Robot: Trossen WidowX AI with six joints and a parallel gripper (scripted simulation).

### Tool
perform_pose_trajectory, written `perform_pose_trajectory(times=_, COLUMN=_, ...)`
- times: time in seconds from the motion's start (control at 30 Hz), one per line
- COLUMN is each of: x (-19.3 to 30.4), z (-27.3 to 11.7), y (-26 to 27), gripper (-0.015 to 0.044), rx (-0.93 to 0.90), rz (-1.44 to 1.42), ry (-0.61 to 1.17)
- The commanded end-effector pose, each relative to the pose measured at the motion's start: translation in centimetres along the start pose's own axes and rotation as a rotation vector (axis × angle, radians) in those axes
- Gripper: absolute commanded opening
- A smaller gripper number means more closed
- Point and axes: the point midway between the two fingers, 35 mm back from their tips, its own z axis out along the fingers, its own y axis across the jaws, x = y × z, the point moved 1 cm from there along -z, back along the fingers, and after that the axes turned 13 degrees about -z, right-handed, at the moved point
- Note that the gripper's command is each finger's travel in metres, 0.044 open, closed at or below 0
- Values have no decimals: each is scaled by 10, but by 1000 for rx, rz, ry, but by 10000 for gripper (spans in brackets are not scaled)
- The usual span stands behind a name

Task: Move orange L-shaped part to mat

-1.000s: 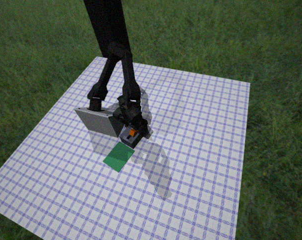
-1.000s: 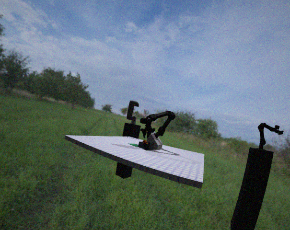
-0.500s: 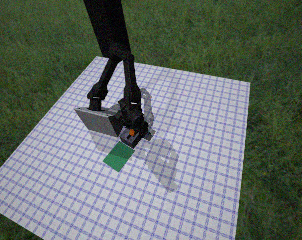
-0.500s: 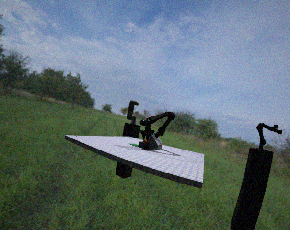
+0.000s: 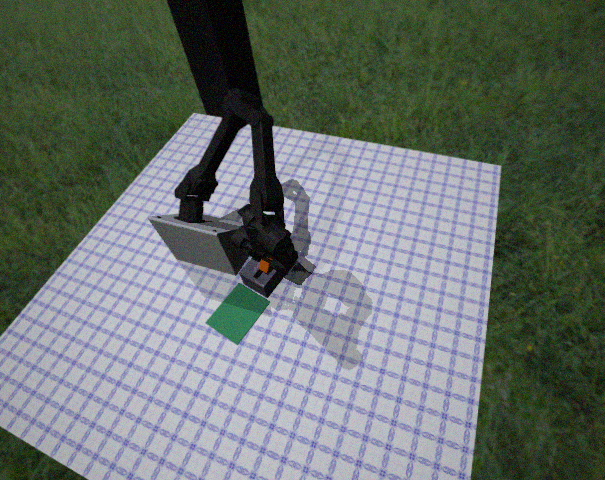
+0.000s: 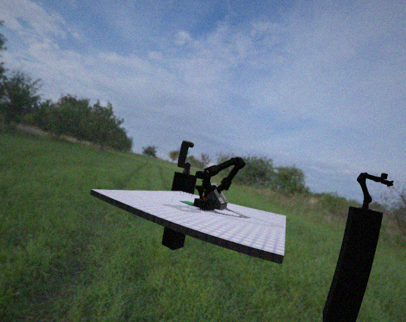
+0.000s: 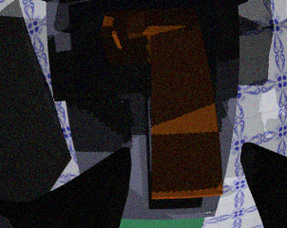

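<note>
The orange part [image 5: 264,265] [image 7: 183,161] is tipped in the pocket of the grey tray [image 5: 248,272] [image 7: 140,182], its straight end standing up toward the mat side, with the dark pocket showing under it. Its L-shaped end is in deep shadow at the top of the wrist view. My gripper [image 7: 188,154] is open, with one finger on each side of the straight length in the wrist view and nothing held. Whether the fingertips are level with the part is unclear. In the top view the arm hides the fingers. The green mat [image 5: 230,322] [image 6: 186,202] [image 7: 162,223] lies just past the tray's end.
A grey slant-sided box [image 5: 199,248] stands close beside the tray and the arm, and a dark block [image 7: 25,109] fills the left of the wrist view. The checked table top [image 5: 395,310] [image 6: 196,215] lies around them. A second arm stands on a separate post [image 6: 355,256].
</note>
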Motion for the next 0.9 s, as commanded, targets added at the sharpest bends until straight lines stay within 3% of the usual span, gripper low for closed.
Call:
perform_pose_trajectory(times=0.0, x=-1, z=8, y=3, gripper=280, rx=-6, rz=11, ry=-9)
perform_pose_trajectory(times=0.1, x=-1, z=9, y=3, gripper=280, rx=-6, rz=11, ry=-9)
perform_pose_trajectory(times=0.27, x=0, z=5, y=1, gripper=149, rx=-2, rz=0, ry=-2)
perform_pose_trajectory(times=0.6, x=0, z=5, y=1, gripper=82, rx=-2, rz=0, ry=-2)
perform_pose_trajectory(times=0.7, x=0, z=5, y=1, gripper=3, rx=-2, rz=0, ry=-2)
perform_pose_trajectory(times=0.87, x=0, z=5, y=1, gripper=0, rx=-2, rz=0, ry=-2)
